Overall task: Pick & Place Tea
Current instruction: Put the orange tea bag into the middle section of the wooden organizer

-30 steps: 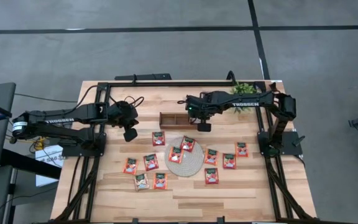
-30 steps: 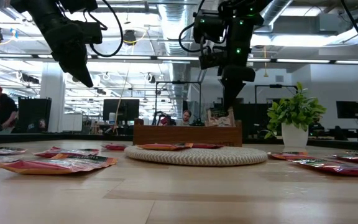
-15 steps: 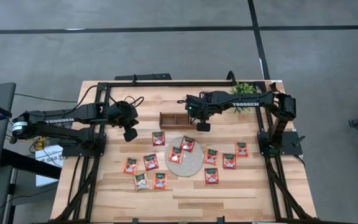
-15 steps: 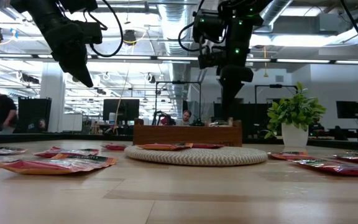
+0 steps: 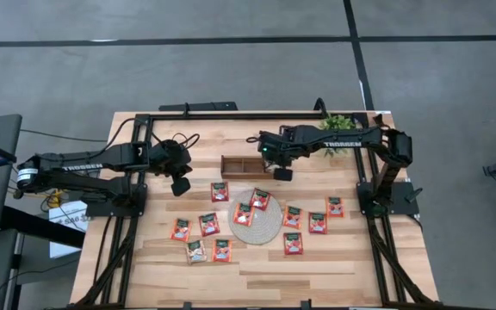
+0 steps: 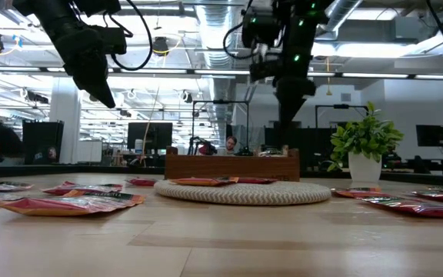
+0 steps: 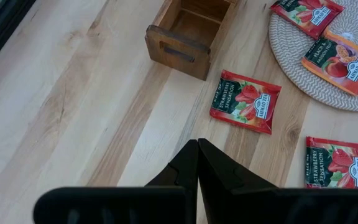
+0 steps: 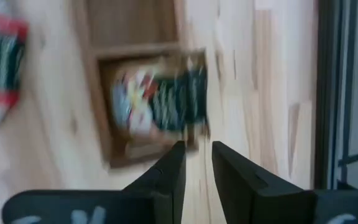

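The brown wooden tray (image 5: 241, 164) stands at the far middle of the table. One tea sachet (image 8: 157, 99) lies inside the tray's right end compartment. My right gripper (image 5: 281, 173) hangs open just above that end, its fingers (image 8: 173, 168) clear of the sachet. Several more red-orange tea sachets (image 5: 208, 224) lie flat on the table. Two of them (image 5: 260, 199) rest on the round woven mat (image 5: 257, 228). My left gripper (image 5: 180, 185) waits shut above the table, left of the tray, with nothing in it (image 7: 197, 149).
A potted plant (image 5: 341, 129) stands at the far right corner, behind my right arm. Black frame rails (image 5: 231, 115) run along the far edge and both sides. Bare wood (image 5: 265, 275) lies near the front edge. People and desks show in the room behind.
My right gripper has let go of a tea sachet. A second ago the sachet hung from its fingertips just above the tray. Now it lies down inside the tray's right end compartment, and the fingers stand apart over it.
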You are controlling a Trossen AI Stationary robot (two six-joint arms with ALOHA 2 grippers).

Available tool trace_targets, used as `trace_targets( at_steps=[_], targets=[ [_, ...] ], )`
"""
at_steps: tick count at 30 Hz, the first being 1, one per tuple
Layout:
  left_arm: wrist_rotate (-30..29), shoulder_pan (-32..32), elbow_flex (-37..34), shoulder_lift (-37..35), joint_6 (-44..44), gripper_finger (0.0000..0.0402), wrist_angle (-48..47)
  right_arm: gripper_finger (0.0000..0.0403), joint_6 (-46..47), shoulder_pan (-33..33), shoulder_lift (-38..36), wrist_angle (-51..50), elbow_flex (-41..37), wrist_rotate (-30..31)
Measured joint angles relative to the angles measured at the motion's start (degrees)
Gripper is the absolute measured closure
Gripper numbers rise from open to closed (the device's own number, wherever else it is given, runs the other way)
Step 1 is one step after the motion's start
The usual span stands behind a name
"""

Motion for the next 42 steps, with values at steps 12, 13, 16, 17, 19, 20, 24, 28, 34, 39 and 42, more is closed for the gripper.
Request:
trace_targets(
  at_steps=[12, 13, 16, 17, 19, 20, 24, 28, 34, 39, 42],
  targets=[
    [0.0, 0.0, 0.0, 0.0, 0.0, 0.0401, 0.2, 0.0332, 8.6, 7.4, -12.0, -22.2, -0.1, -15.9],
    [0.0, 0.0, 0.0, 0.0, 0.0, 0.0401, 0.2, 0.0332, 10.4, 8.0, -13.4, -22.1, -1.3, -16.5],
    [0.0, 0.0, 0.0, 0.0, 0.0, 0.0402, 0.2, 0.0332, 15.9, 10.1, -18.3, -22.1, -6.9, -17.5],
    [0.0, 0.0, 0.0, 0.0, 0.0, 0.0401, 0.2, 0.0332, 17.8, 10.8, -19.9, -21.9, -9.0, -17.5],
    [0.0, 0.0, 0.0, 0.0, 0.0, 0.0401, 0.2, 0.0332, 21.1, 12.2, -23.3, -21.4, -13.8, -17.5],
    [0.0, 0.0, 0.0, 0.0, 0.0, 0.0401, 0.2, 0.0332, 22.8, 12.9, -24.9, -20.9, -16.0, -17.5],
    [0.0, 0.0, 0.0, 0.0, 0.0, 0.0401, 0.3, 0.0332, 29.4, 14.9, -30.6, -16.9, -24.3, -17.5],
    [0.0, 0.0, 0.0, 0.0, 0.0, 0.0401, 0.5, 0.0332, 33.9, 15.6, -34.2, -12.2, -30.8, -17.5],
    [0.0, 0.0, 0.0, 0.0, 0.0, 0.0401, 0.5, 0.0332, 35.0, 15.4, -34.5, -9.3, -37.6, -17.9],
    [0.0, 0.0, 0.0, 0.0, 0.0, 0.0401, 0.5, 0.032, 34.6, 15.4, -33.2, -8.2, -40.7, -19.1],
    [0.0, 0.0, 0.0, 0.0, 0.0, 0.0401, 0.7, 0.0296, 34.5, 15.4, -33.2, -6.7, -42.1, -19.1]
  ],
)
